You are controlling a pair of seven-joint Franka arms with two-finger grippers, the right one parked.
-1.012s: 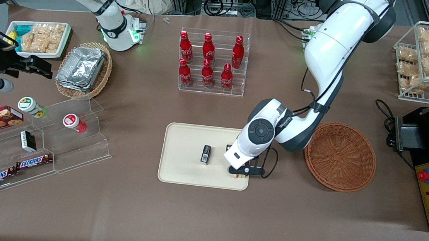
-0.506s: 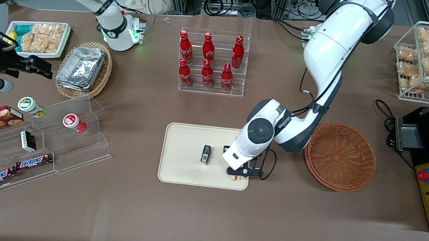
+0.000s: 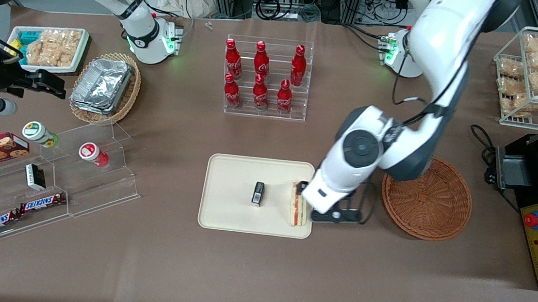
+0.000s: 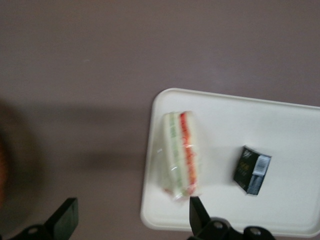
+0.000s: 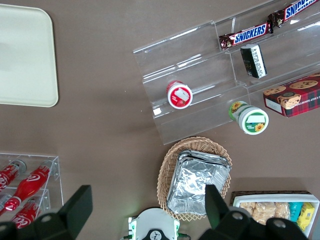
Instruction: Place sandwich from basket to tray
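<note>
Front view: sandwich [image 3: 297, 205] down on tray [image 3: 229, 215] at the edge nearest basket [image 3: 432, 204], gripper [image 3: 330, 216] just beside it above the tabletop. Left wrist view: jaws apart, holding nothing, sandwich [image 4: 182, 152] free on tray [image 4: 295, 200]. Placing looks done; next only calls for clearing away.

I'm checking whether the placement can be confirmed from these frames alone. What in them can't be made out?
- Front view: the arm covers the gripper and part of the sandwich on the tray.
- Left wrist view: the open fingers are cut off by the frame edge.
- Left wrist view: the basket is only a blur at the edge.
- Both views: print on the small black packet is too small to read.
</note>
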